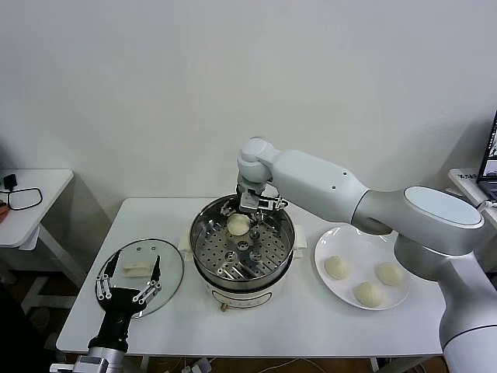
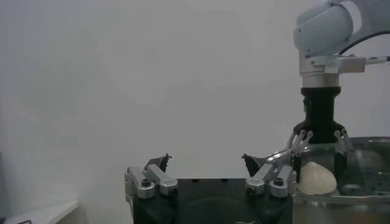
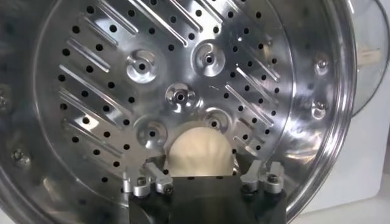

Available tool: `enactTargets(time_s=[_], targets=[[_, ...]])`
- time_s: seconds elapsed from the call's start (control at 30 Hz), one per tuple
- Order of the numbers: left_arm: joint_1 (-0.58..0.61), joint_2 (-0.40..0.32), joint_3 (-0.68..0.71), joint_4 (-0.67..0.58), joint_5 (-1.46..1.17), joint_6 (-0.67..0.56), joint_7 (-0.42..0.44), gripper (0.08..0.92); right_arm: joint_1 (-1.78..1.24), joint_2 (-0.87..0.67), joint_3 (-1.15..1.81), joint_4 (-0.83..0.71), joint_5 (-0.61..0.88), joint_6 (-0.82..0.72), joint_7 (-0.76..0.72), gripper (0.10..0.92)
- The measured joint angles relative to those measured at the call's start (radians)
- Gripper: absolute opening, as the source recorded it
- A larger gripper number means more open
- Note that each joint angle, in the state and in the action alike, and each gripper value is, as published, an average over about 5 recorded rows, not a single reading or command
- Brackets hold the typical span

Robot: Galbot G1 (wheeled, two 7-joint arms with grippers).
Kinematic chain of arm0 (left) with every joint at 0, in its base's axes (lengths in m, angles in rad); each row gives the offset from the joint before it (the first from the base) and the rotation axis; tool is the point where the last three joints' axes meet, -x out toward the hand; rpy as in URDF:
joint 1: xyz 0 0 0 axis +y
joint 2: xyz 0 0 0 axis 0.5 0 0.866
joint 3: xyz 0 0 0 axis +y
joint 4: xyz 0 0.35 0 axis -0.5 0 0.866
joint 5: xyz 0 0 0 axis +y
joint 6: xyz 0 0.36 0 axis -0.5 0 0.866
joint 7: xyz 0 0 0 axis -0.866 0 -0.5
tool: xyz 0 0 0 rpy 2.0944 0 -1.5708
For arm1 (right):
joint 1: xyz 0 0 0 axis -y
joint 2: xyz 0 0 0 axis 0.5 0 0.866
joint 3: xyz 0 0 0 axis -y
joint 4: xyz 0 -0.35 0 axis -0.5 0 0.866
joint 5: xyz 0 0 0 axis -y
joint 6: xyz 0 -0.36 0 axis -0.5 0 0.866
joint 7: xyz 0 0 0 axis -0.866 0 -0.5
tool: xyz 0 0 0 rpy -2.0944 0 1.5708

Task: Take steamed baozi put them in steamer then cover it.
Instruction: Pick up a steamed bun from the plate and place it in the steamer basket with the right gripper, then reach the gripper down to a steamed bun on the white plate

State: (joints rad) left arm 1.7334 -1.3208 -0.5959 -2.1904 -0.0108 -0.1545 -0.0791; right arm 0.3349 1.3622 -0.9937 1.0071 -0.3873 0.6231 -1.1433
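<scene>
Right now one small cream-white dough bun [image 1: 238,224] sits between the fingers of the right gripper [image 1: 239,225], low inside the large shiny stainless-steel steamer pot [image 1: 203,245], over the far side of its perforated metal tray [image 3: 183,73]. Jaws are open around the bun's sides; the right wrist view shows the bun [image 3: 199,153] loose between the two fingers, and whether it already touches the tray I cannot tell. Three more cream buns [image 1: 365,280] wait on the flat white plate [image 1: 334,237], just beside the pot on the robot's right. Round clear glass lid with white oblong handle [image 1: 172,272] lies flat on the white table [image 1: 311,326], on the robot's left of the pot, apart from it. Left gripper [image 1: 128,273] hovers over the lid near its handle, fingers spread wide, holding nothing.

Risks, as judgement: soft dough may stick to a finger pad and get dragged or tipped on withdrawal. Bun is near the pot's back wall, so a release there may leave it against the wall, and fingers could clip the rim when rising. Squeezing again would dent it. Later buns need spacing or they'll crowd.
</scene>
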Motion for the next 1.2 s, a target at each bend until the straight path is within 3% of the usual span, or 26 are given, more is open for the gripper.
enactTargets(time_s=[0.23,0.7,1.2], targets=[[-0.002,-0.001,0.001,-0.001,-0.001,0.001,0.0,0.823,0.081,-0.083,-0.022,0.066,0.137,-0.085,-0.055,0.823],[-0.007,-0.002,0.017,-0.015,0.003,0.007,0.001,0.823,0.278,-0.419,-0.253,0.149,0.614,-0.5,-0.108,0.823],[-0.009,-0.004,0.013,-0.014,0.004,0.006,0.0,0.823,0.126,-0.632,-0.345,0.174,0.731,-0.681,-0.023,0.823]])
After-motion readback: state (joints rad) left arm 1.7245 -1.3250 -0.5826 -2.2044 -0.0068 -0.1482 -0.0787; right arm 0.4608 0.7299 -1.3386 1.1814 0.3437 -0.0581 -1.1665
